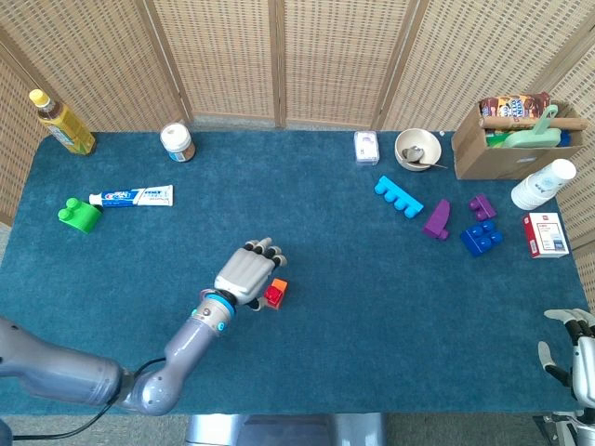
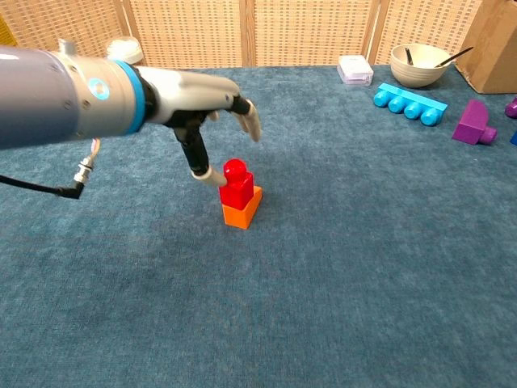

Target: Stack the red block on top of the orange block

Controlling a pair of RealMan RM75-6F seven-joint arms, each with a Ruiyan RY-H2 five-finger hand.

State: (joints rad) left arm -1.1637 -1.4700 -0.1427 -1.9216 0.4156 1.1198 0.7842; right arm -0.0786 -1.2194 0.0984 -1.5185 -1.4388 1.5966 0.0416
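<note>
The red block sat on the orange block; the left hand hung just above, fingers apart, empty. Stack looked done — next, a clean retreat.

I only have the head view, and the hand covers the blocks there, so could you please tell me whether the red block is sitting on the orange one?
Observer: Yes. In the chest view the red block stands upright on the orange block, stud up.
Operator: Thank you. Is it being held?
Observer: No. The left hand is open, and its fingers are raised above the block, clear of it.
Operator: And the thumb?
Observer: The thumb points down, with its tip close beside the red block's left side. I cannot tell whether it touches.
</note>
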